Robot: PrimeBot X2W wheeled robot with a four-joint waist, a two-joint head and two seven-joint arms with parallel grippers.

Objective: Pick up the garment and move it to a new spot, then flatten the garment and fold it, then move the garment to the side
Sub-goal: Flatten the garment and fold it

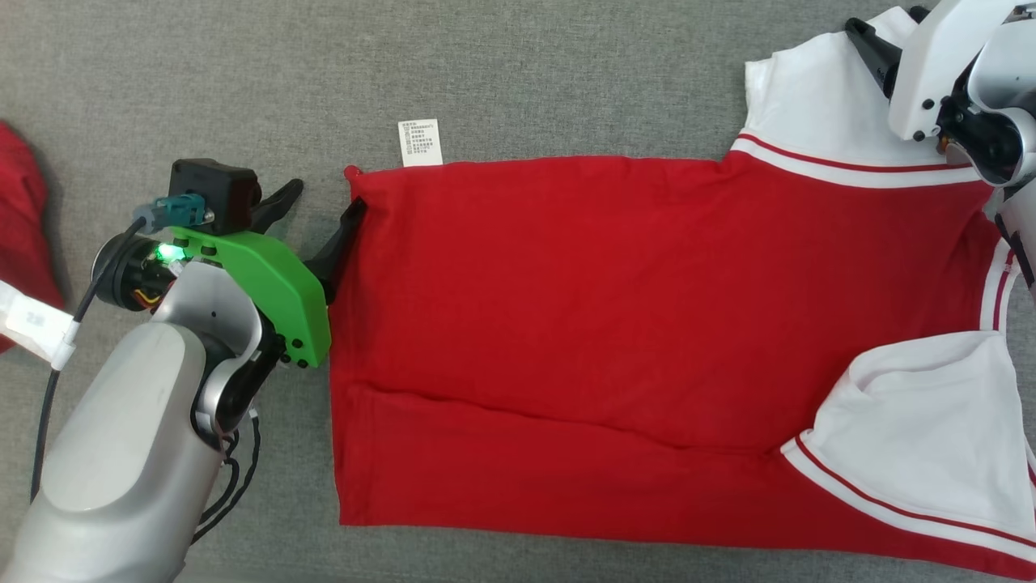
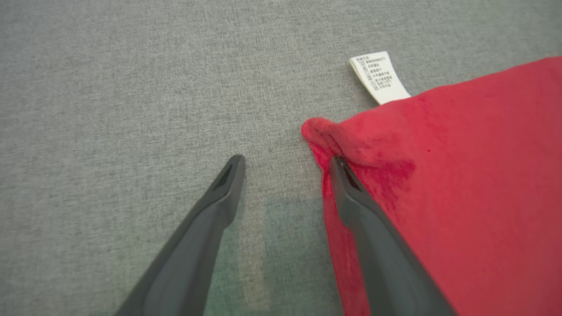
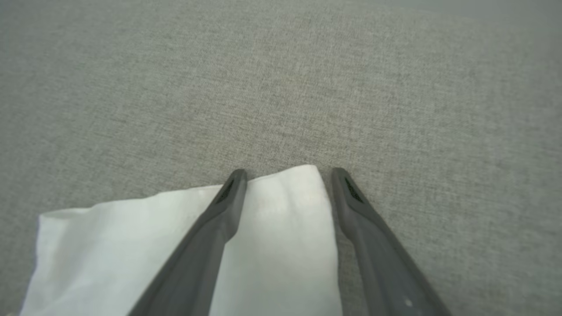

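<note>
Lying flat on the grey counter, the red garment is spread with its white sleeves toward the right. The left pincer is held apart at the garment's left edge: one finger is laid over the red corner, the other over bare counter. The right pincer is likewise held apart, with a corner of the far sleeve lying between its fingers, ungripped. A white label is seen protruding from the far edge, and another red cloth at the far left.

Which kind of room cannot be told: a plain grey woven surface carries a spread red-and-white garment, another red cloth at its left edge.
</note>
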